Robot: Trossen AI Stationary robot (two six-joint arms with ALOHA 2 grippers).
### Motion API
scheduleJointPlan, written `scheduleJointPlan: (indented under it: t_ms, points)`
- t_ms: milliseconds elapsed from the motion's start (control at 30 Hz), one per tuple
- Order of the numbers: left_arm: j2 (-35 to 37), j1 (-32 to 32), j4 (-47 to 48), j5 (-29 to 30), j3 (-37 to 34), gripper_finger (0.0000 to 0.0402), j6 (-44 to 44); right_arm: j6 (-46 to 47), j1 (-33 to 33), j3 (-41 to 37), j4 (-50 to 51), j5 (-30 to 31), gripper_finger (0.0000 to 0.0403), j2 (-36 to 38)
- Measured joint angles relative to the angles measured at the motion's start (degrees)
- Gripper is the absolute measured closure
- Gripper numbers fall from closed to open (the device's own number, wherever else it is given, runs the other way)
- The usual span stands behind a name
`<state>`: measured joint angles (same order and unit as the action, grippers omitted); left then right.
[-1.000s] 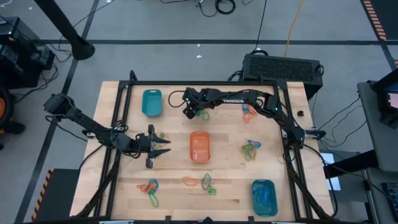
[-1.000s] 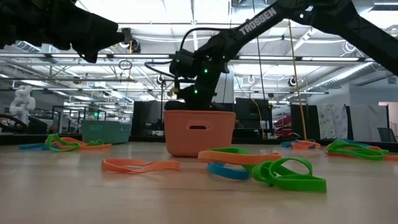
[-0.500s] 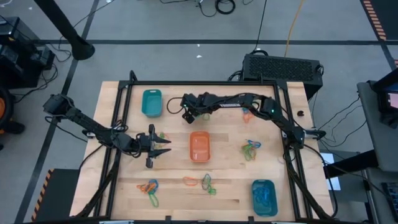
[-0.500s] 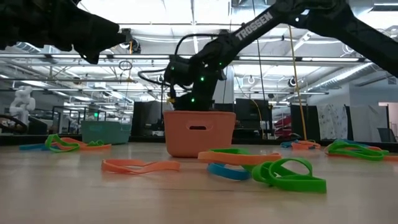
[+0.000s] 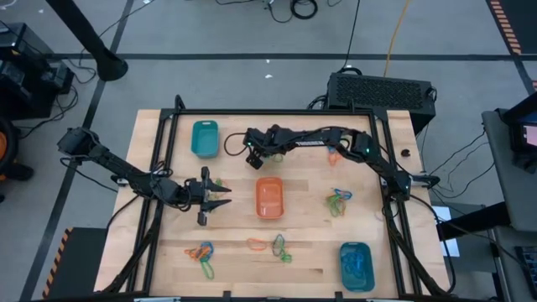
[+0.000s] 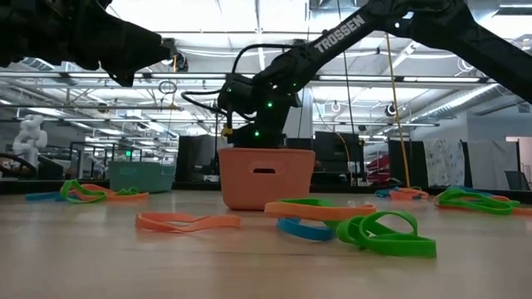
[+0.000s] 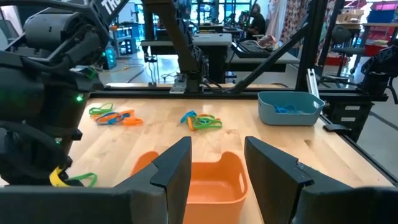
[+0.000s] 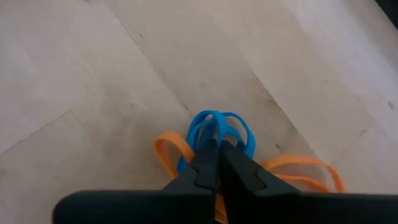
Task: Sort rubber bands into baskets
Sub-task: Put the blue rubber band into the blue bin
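The right hand [image 8: 216, 163] is pinched fully shut on a blue rubber band [image 8: 219, 127] that lies tangled with orange rubber bands [image 8: 171, 152] on the tabletop [image 8: 93, 74], just beyond the orange basket [image 5: 269, 197] and towards the far teal basket [image 5: 204, 137]. The tips bite the blue loop alone, probably so that it lifts free of the orange ones and goes to a teal basket. The left hand [image 5: 220, 194] waits beside the orange basket, on the side away from the near teal basket [image 5: 356, 265]; its fingers [image 7: 177, 168] stand apart and hold nothing, and they face the orange basket.

There are three baskets: two teal and one orange. The near teal basket already holds blue bands. Around the orange basket, about five loose clusters of bands remain on the tabletop; single bands cannot be counted.
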<state>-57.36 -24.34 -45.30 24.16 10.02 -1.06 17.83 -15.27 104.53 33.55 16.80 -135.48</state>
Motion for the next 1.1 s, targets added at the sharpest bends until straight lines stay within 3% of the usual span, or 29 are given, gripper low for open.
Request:
scheduleJointPlan:
  t_ms: [233,600,800,967,1100]
  points:
    - [0.0,0.0,0.04,0.0,0.0,0.0244,0.11,-1.03,1.64,-0.17,0.75,-0.95,0.0402,4.35]
    - [0.0,0.0,0.83,-0.28,0.0,0.0244,-0.13,-0.24,2.74,-0.1,11.76,-0.58,0.0403,15.52]
    - [0.0,0.0,0.83,-0.35,0.0,0.0244,-0.15,1.82,2.57,-0.1,14.13,1.21,0.0403,16.99]
    - [0.0,0.0,0.81,-0.37,0.0,0.0244,-1.53,4.12,1.54,-2.87,12.79,-1.25,0.0403,14.79]
    - [0.02,0.0,0.79,-0.37,0.0,0.0244,-1.62,5.23,0.14,-8.44,4.85,-8.65,0.0403,13.07]
